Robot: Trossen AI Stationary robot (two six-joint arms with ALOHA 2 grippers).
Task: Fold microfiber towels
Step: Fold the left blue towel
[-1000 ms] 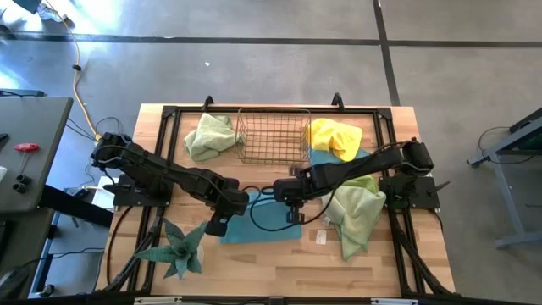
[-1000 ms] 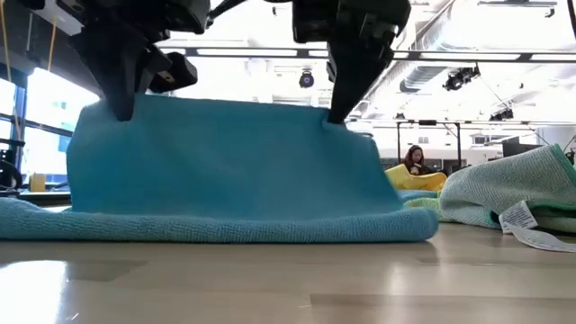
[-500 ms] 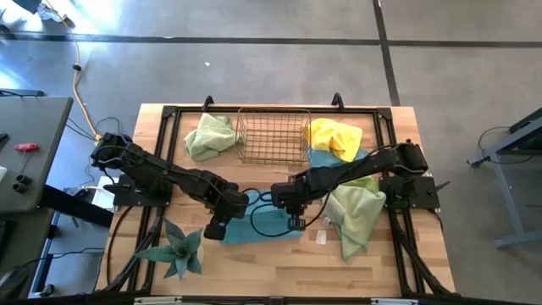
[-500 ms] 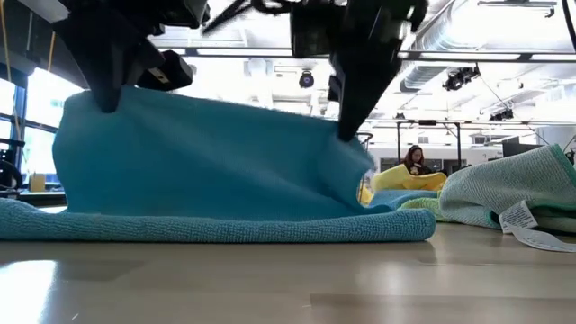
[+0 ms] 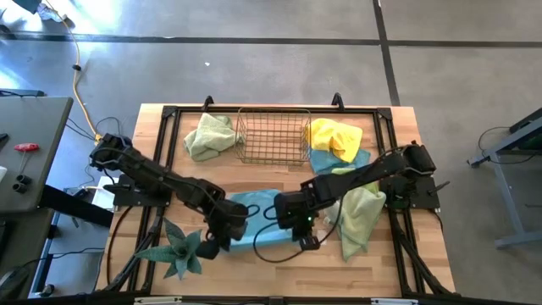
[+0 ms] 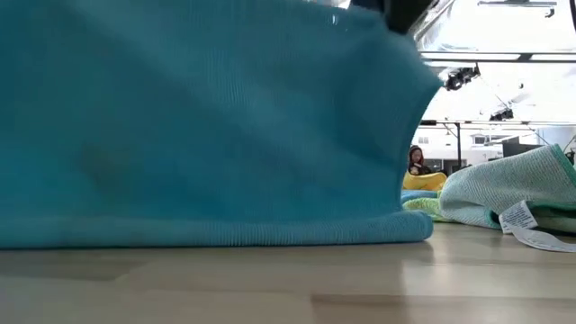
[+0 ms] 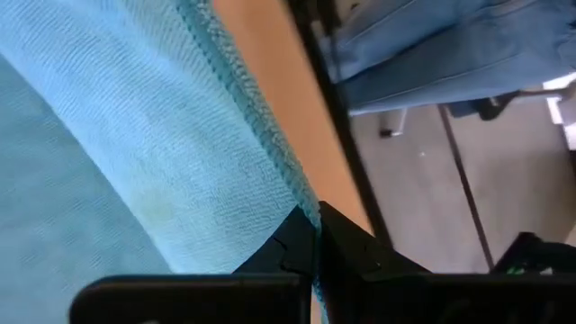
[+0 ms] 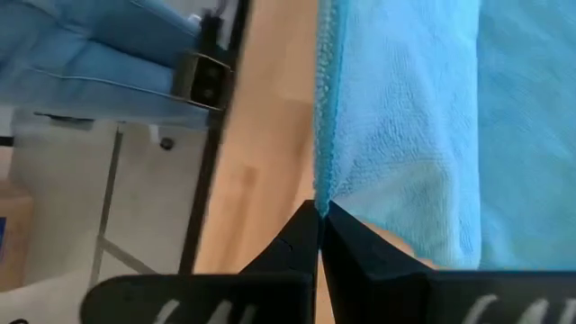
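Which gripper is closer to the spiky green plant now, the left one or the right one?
Left. The left gripper holds the blue towel right beside the plant; the right gripper grips the towel's other corner, farther away.

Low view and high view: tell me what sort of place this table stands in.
Probably a large open lab or workshop, not a home. The wooden table stands on a bare concrete floor; exposed ceiling ducts run overhead, and a person sits far back among other workstations.

Grey concrete floor [image 5: 254, 76] all round, dark seams crossing; grey side table [image 5: 30, 152] left; ceiling strip lights [image 6: 504, 56] glowing.
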